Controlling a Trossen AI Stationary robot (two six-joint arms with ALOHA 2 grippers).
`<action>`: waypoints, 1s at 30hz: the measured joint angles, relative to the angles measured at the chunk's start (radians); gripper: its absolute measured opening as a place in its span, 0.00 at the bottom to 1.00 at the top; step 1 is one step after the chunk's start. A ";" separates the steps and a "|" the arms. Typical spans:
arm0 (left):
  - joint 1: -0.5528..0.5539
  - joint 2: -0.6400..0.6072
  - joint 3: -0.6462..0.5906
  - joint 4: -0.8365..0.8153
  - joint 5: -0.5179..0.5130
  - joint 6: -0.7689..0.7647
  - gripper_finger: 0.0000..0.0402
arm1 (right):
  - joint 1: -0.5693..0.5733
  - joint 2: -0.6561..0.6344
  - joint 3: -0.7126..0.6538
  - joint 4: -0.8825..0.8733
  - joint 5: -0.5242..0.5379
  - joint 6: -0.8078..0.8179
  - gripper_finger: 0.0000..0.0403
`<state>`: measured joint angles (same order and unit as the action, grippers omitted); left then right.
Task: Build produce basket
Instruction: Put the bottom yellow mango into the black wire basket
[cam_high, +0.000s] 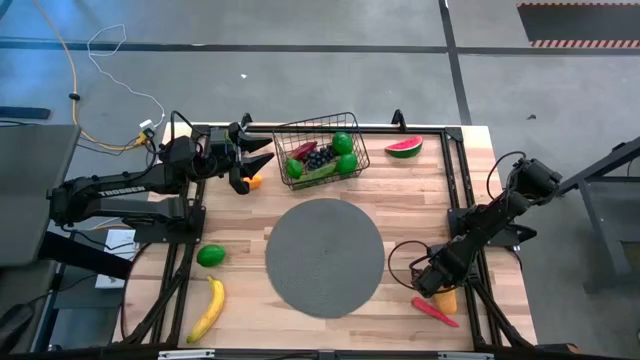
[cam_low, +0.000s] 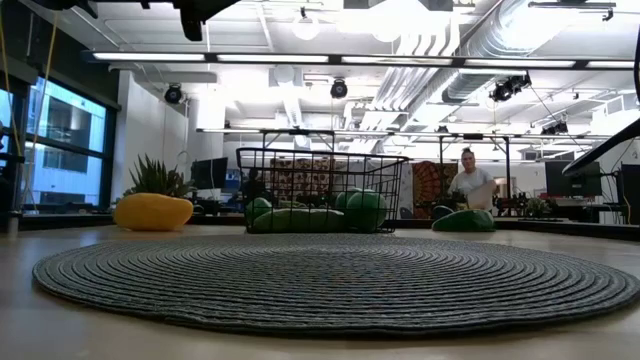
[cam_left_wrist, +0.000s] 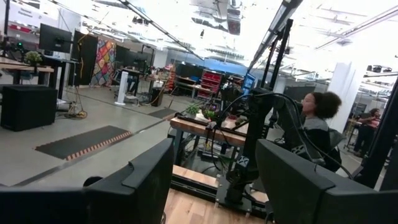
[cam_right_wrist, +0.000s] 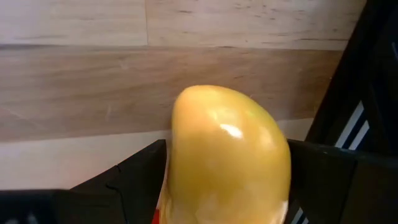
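Resting at the far middle of the table (cam_high: 480, 150), the basket (cam_high: 320, 150) holds three limes (cam_high: 343, 143), a dark bunch of grapes (cam_high: 319, 157), one cucumber (cam_high: 318, 173) and one red chilli (cam_high: 302, 151). One watermelon slice (cam_high: 404, 148) lies just beside the basket toward the right arm's side. A small orange piece (cam_high: 256, 182) sits on the wood between the basket and the left gripper (cam_high: 262, 153). That gripper hangs beside the basket's left wall with its two fingers (cam_left_wrist: 134, 186) spread wide and nothing between them; its wrist view looks out level into the room, where one person (cam_left_wrist: 318, 121) sits behind a workbench.

The round grey mat (cam_high: 325, 257) fills the table's middle with nothing on it. Near the left front corner lie one more lime (cam_high: 211, 256) and, nearer the edge, one banana (cam_high: 207, 310). At the right front corner the right gripper (cam_high: 432, 283) is down at the table, its fingers closed against the two sides of a yellow piece (cam_right_wrist: 227, 155), which bulges up between them in the wrist view. A second chilli (cam_high: 436, 312) lies just beside it, toward the front edge.

In the low view the basket stands beyond the mat, green shapes showing through its mesh.
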<state>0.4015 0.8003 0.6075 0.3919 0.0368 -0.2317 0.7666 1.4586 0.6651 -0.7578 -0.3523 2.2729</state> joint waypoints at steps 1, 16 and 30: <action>0.000 0.000 0.000 0.000 0.000 0.000 0.54 | 0.000 -0.001 0.000 0.000 0.000 -0.004 0.70; 0.000 0.000 0.000 -0.001 0.000 0.000 0.54 | 0.000 -0.001 0.000 0.000 0.000 -0.008 0.51; 0.000 0.000 0.000 -0.003 0.000 0.000 0.54 | -0.004 -0.020 -0.001 0.004 0.001 -0.096 0.52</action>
<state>0.4015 0.8001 0.6075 0.3893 0.0368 -0.2317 0.7623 1.4390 0.6643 -0.7538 -0.3518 2.1770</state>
